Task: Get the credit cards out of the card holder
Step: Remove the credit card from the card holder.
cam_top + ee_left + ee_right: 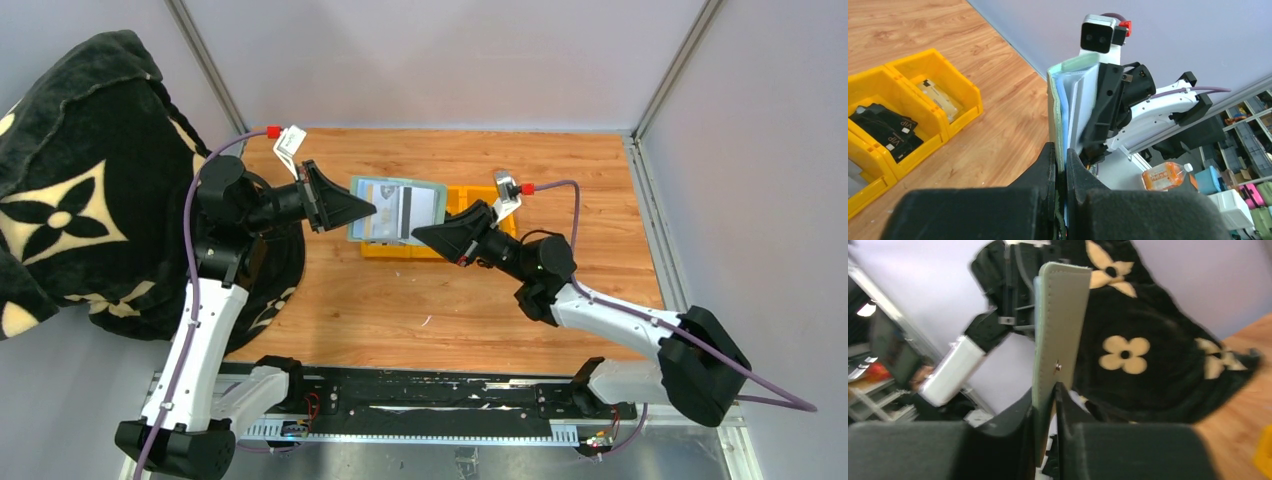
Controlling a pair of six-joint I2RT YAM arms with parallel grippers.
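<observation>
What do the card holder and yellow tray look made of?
The card holder looks soft and matte, perhaps faux leather; a stitched seam runs along its edge. The tray looks like hard moulded plastic, slightly glossy, with thin rigid walls.

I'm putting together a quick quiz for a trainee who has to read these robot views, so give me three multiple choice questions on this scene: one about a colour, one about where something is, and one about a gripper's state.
1. What colour is the tray?
A) blue B) yellow C) white

2. Where is the card holder?
A) lying flat, untouched B) inside the tray C) held up between the left gripper and the right gripper

3. How does the left gripper stand?
A) wide open B) shut on the card holder's edge C) out of view

Answers:
1 B: the compartments are bright yellow in both the top view and the left wrist view.
2 C: the top view shows a gripper at each side of the opened holder, above the tray.
3 B: the left wrist view shows both fingers pressed on the holder's edge.
</observation>
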